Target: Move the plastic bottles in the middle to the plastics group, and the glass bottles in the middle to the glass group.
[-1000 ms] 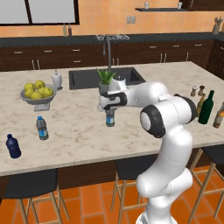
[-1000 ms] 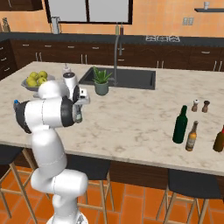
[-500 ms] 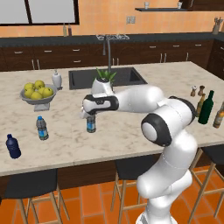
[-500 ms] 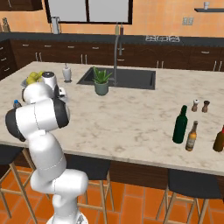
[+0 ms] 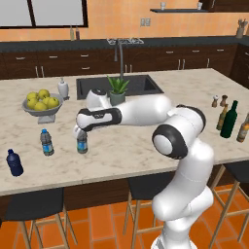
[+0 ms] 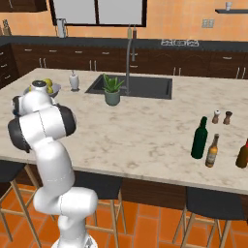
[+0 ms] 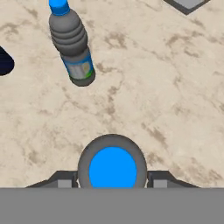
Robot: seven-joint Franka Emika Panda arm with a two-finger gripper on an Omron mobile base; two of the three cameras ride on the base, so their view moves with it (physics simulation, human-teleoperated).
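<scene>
Gripping a clear water bottle (image 5: pixel 82 142) from above, the pincer (image 5: pixel 80 132) stands closed around it near another water bottle (image 5: pixel 46 142).

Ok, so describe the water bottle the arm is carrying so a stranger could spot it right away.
Start at the fruit bowl on the island's left end and look toward the front edge. The held water bottle sits in the end effector. A twin water bottle stands free beside it, and the dark blue bottle is opaque.

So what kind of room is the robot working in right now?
A rendered home kitchen, it seems: a marble-look island counter with a built-in sink and faucet, dark cabinets along the back wall, and bar stools tucked under the counter.
</scene>
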